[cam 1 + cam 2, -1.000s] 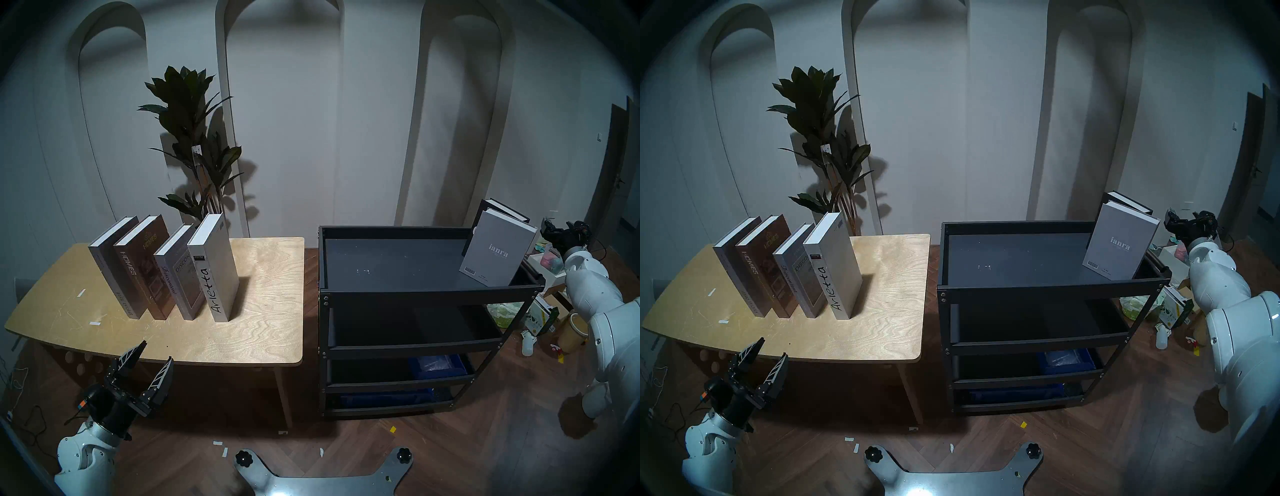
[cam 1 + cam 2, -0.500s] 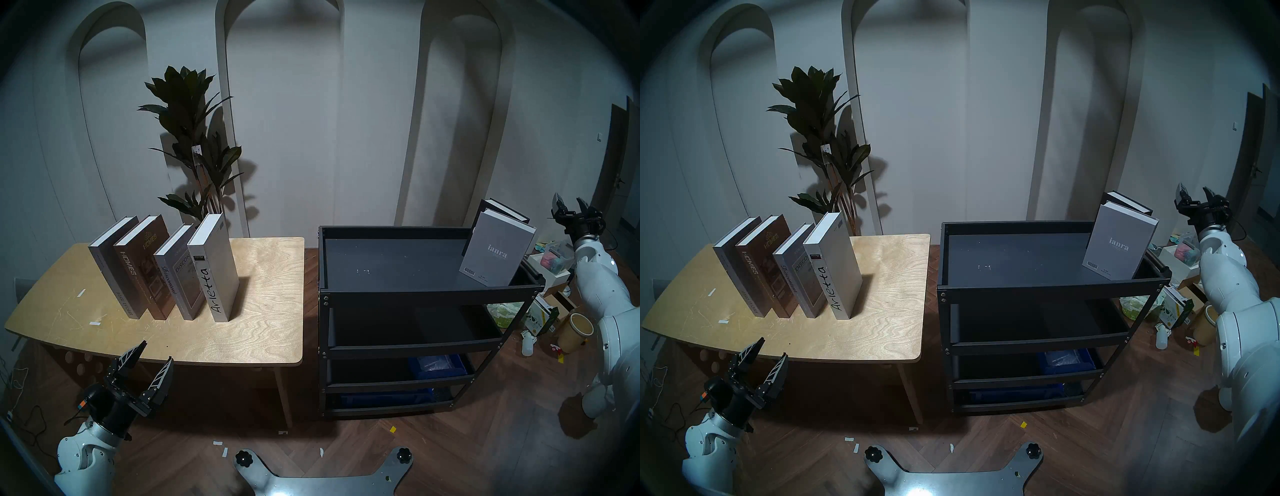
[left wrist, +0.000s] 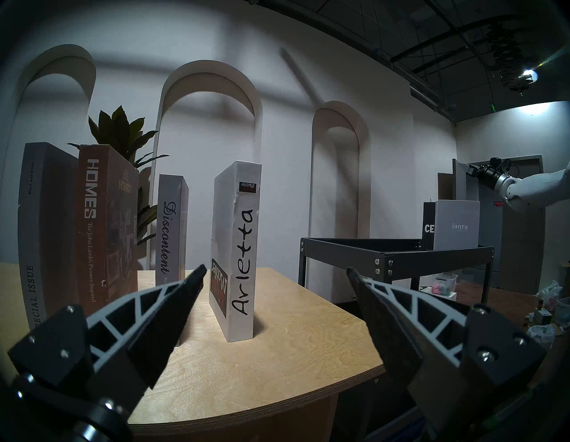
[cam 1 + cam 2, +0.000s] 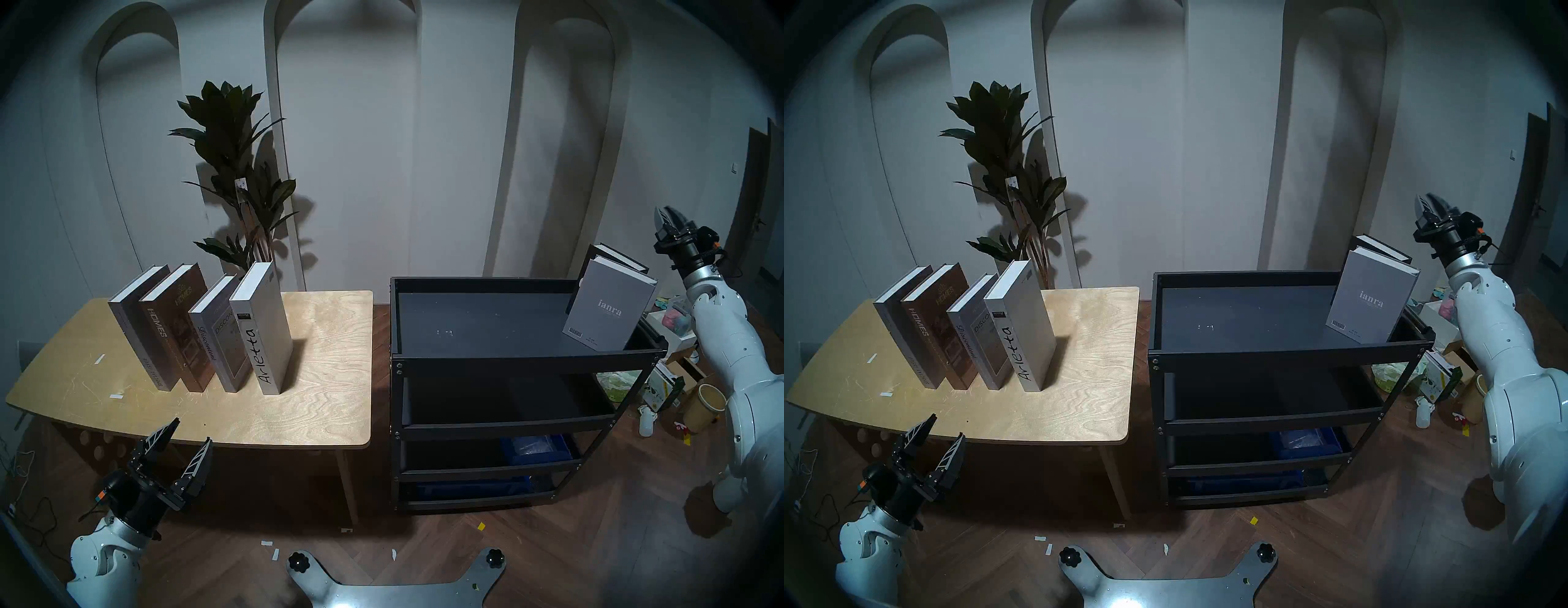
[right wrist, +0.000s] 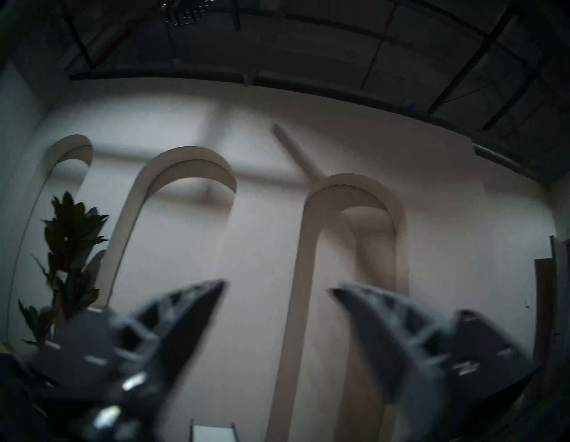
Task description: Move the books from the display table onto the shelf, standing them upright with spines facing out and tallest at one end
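Several books stand upright in a row on the display table [image 4: 326, 382]: grey "Special Issue" [image 4: 135, 327], brown "HOMES" [image 4: 176, 327], grey "Discontent" [image 4: 212, 335] and white "Arletta" [image 4: 265, 335]. On the right end of the black shelf's top tray [image 4: 488, 327] grey "ianra" [image 4: 609, 305] leans cover-out against a black book [image 4: 617, 257]. My left gripper [image 4: 193, 429] hangs open and empty at the table's near edge, facing "Arletta" [image 3: 237, 253]. Above and to the right of the shelf's books, my right gripper [image 4: 666, 214] is raised, open and empty [image 5: 276, 285].
A tall potted plant [image 4: 237, 170] stands behind the table. Blue bins [image 4: 534, 450] sit on the shelf's lower tiers. Boxes, a tub and bottles [image 4: 679, 382] litter the floor to the right of the shelf. My base plate [image 4: 394, 586] lies at the bottom.
My right arm has swung upward, lifting its gripper from beside the shelf's right end to above the books there. The left arm and all the books have stayed put.
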You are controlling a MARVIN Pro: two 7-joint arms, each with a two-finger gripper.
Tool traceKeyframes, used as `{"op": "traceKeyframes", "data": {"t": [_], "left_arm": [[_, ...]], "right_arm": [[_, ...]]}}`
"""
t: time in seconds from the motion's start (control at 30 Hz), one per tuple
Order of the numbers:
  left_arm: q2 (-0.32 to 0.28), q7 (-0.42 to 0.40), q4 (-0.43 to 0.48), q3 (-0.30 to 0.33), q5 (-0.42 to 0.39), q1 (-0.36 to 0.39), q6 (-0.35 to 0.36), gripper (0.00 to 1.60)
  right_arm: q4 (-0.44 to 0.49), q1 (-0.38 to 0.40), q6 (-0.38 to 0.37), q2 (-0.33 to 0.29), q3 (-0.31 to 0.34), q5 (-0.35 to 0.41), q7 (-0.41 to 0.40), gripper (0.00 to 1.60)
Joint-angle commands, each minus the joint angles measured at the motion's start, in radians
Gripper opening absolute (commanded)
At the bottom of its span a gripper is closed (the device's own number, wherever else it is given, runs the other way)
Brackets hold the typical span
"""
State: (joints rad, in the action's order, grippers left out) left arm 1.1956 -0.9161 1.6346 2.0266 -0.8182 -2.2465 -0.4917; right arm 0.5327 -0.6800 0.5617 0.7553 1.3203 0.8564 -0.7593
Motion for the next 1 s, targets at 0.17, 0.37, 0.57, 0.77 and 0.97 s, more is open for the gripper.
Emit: {"op": "traceKeyframes", "data": {"t": [0.17, 0.37, 0.57, 0.77, 0.97], "left_arm": [[-0.001, -0.002, 0.006, 0.000, 0.000, 0.004, -0.002, 1.60], [-0.001, -0.002, 0.005, 0.000, 0.000, 0.006, -0.002, 1.60], [-0.001, -0.002, 0.005, 0.000, 0.000, 0.007, -0.002, 1.60], [-0.001, -0.003, 0.004, -0.001, 0.000, 0.007, -0.002, 1.60], [-0.001, -0.003, 0.004, -0.001, 0.000, 0.008, -0.002, 1.60]], "right_arm": [[0.135, -0.042, -0.021, -0.120, 0.000, 0.008, -0.162, 0.00], [0.188, -0.065, -0.041, -0.189, 0.016, 0.007, -0.247, 0.00], [0.210, -0.088, -0.072, -0.253, 0.050, 0.007, -0.327, 0.00], [0.180, -0.125, -0.114, -0.306, 0.108, 0.019, -0.400, 0.00], [0.113, -0.185, -0.164, -0.365, 0.161, 0.043, -0.464, 1.60]]}}
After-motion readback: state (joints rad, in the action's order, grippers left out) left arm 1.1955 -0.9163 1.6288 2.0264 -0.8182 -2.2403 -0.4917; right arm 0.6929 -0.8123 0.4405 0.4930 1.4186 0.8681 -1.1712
